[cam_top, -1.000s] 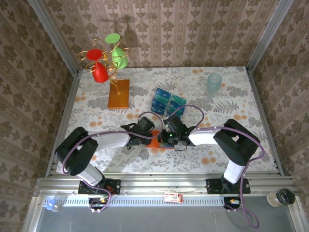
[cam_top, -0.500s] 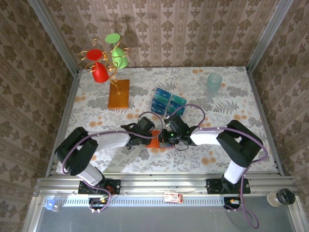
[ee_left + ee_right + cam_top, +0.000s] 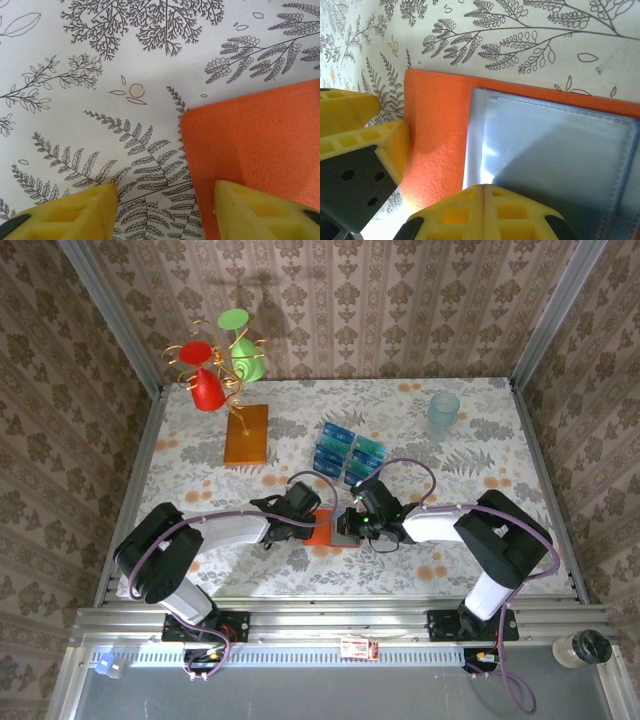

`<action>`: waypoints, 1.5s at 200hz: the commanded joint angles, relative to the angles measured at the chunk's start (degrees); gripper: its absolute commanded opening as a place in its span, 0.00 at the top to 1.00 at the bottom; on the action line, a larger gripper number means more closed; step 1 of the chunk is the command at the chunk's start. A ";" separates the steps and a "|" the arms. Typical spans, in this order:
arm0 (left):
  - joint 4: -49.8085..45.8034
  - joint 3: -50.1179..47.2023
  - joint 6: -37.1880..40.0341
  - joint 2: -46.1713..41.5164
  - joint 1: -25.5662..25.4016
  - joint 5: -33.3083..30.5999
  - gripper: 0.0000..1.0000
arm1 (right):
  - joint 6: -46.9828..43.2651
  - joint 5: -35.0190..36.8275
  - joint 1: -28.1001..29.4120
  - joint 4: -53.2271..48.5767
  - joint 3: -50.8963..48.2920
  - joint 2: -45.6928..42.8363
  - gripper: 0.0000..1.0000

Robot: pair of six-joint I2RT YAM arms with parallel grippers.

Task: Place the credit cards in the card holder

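At the far left corner of the surface a gold wire stand carries red and green cups. An orange-brown board lies flat just in front of it.

Nearer the middle, the left gripper hangs low over the fern-printed cloth. Its jaws are parted about halfway and grip nothing. One yellow finger is over bare cloth, and the other is over the left edge of the card holder.

The card holder lies a little nearer the front edge than the centre of the surface, between the two grippers. In the right wrist view it lies opened flat, orange felt on the left and a clear plastic pocket on the right. The left gripper's finger touches the felt edge.

The right gripper is pressed shut, its fingers meeting with nothing visible between them. It is poised over the near edge of the pocket. Whether it touches the plastic I cannot tell.

Behind the holder, toward the far edge, the blue and teal cards lie in a tight cluster, apart from both grippers. A pale teal tumbler stands upright near the far right corner.
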 commanded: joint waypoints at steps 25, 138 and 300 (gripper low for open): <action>-4.62 2.17 0.06 -2.08 0.16 -0.30 0.45 | -1.11 -0.88 -0.54 -3.67 -0.82 -3.74 1.00; -6.94 13.44 -3.91 -7.99 -0.26 8.40 0.42 | -1.85 1.36 -2.64 -7.39 -2.21 -9.46 1.00; 11.42 1.38 -16.56 -3.87 -5.36 13.74 0.42 | -0.75 1.30 -6.76 -4.43 -5.31 -7.02 1.00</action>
